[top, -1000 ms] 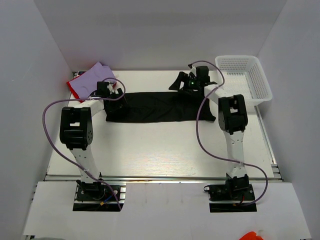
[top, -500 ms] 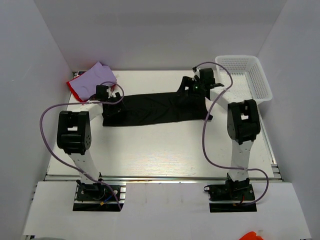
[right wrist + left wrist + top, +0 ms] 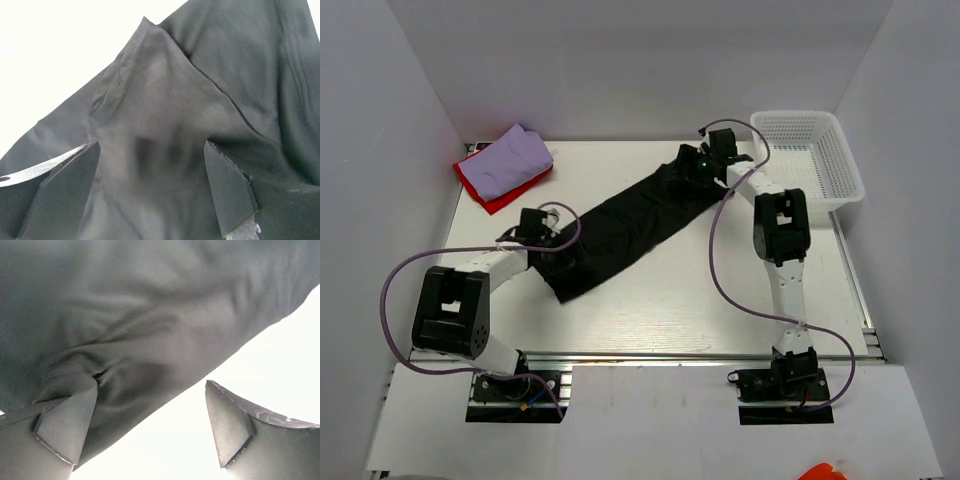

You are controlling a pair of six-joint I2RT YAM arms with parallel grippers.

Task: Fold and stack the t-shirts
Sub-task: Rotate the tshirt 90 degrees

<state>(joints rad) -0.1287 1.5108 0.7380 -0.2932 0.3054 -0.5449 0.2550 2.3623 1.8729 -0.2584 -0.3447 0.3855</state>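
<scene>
The black t-shirt (image 3: 630, 222) lies stretched in a narrow diagonal band from the back right to the front left of the table. My left gripper (image 3: 544, 243) is open at its front-left end. In the left wrist view (image 3: 150, 386) the black cloth (image 3: 150, 300) lies against the left finger (image 3: 70, 425), with bare table between the fingers. My right gripper (image 3: 697, 166) is open over the shirt's back-right end; in the right wrist view (image 3: 150, 145) the cloth (image 3: 165, 100) lies bunched below the spread fingers. The lavender t-shirt (image 3: 512, 158) lies folded on the red t-shirt (image 3: 480, 185) at the back left.
A white mesh basket (image 3: 840, 170) stands at the back right corner. White walls enclose the table on three sides. Purple cables loop from both arms over the table.
My left arm has swung toward the front left, and the shirt's left end has come with it. The shirt lay straight across the back and now lies diagonal. My right gripper stays near the back-right end.
</scene>
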